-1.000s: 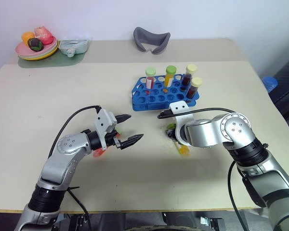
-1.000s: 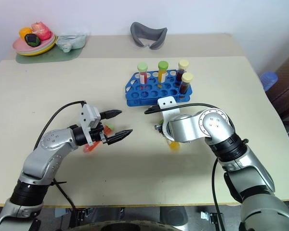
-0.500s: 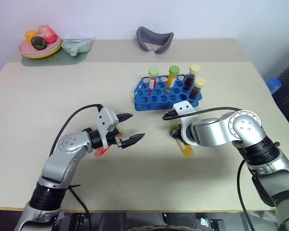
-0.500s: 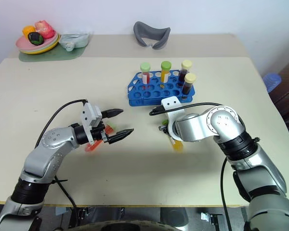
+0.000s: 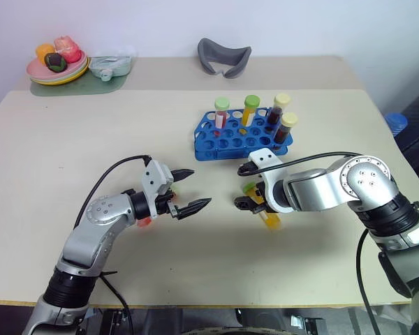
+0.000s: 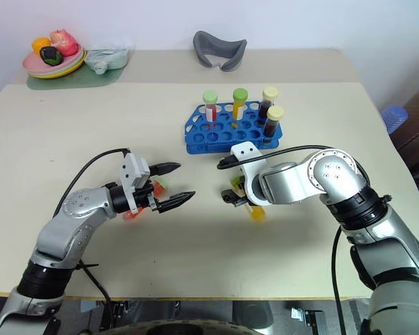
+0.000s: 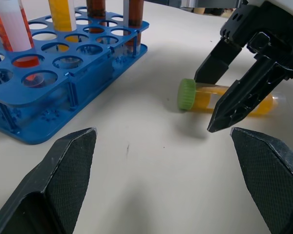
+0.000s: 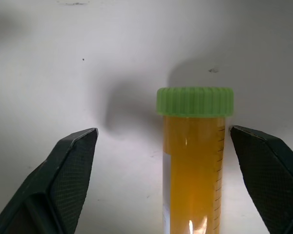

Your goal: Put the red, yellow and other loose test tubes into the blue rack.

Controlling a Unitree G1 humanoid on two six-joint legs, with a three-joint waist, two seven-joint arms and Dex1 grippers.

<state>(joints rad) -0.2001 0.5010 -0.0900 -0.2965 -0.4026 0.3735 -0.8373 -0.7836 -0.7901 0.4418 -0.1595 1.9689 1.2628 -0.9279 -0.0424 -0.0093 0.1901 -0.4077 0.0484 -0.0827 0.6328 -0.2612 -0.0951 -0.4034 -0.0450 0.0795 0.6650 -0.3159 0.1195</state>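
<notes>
My right pincer (image 5: 246, 202) has let go in the last second: its black fingers were shut around the yellow tube and now stand wide apart on either side of it, the wrist turned a little more over the tube. My left arm has not shifted.

The wide cream bench (image 5: 70, 146) carries everything. Toward its far middle stands the blue plastic rack (image 5: 223, 139) with many round holes, holding four upright capped tubes along its far side: a red-and-white one with a green cap, an orange one, and two dark red ones with pale yellow caps. At the far left corner sits a pink plate of toy food (image 5: 56, 64) on a green mat, and a grey curved cushion (image 5: 224, 56) lies at the far edge.

My left pincer (image 5: 188, 190) hangs level and wide open, holding nothing, pointing toward the right one. Behind its wrist I can make out something small and red-orange (image 5: 144, 221) on the bench, probably a loose tube, mostly hidden.

The clear tube of yellow liquid with a green screw cap (image 8: 194, 146) lies flat on the bench just in front of the rack, between my right fingers and not gripped.
</notes>
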